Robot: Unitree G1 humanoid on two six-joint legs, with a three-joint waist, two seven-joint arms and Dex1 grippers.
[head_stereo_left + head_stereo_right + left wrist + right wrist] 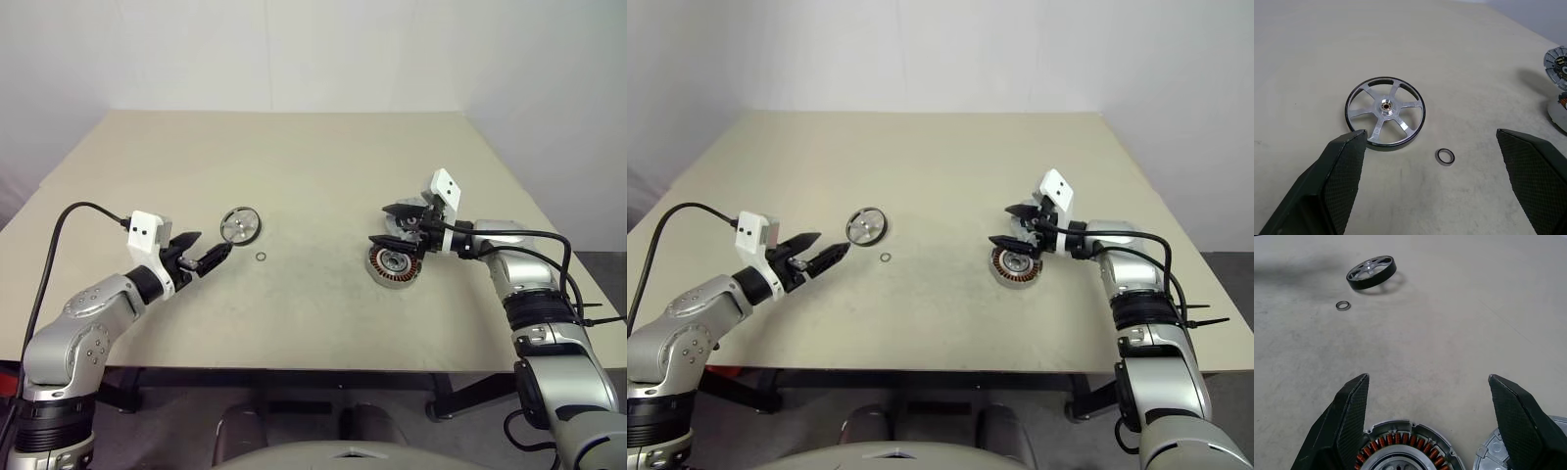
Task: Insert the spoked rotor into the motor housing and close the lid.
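Rotor (1385,111) flat on tabletop (313,166), L gripper (205,254) jaws wide near it; R gripper (392,225) jaws wide over motor housing (394,266), lid (1508,455) prob. open beside.

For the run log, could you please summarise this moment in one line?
spoked rotor: on table | motor housing: empty | lid: open | left tool: open | right tool: open

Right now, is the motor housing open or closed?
Open. The copper coils of the housing are exposed, and the lid is swung up behind it.
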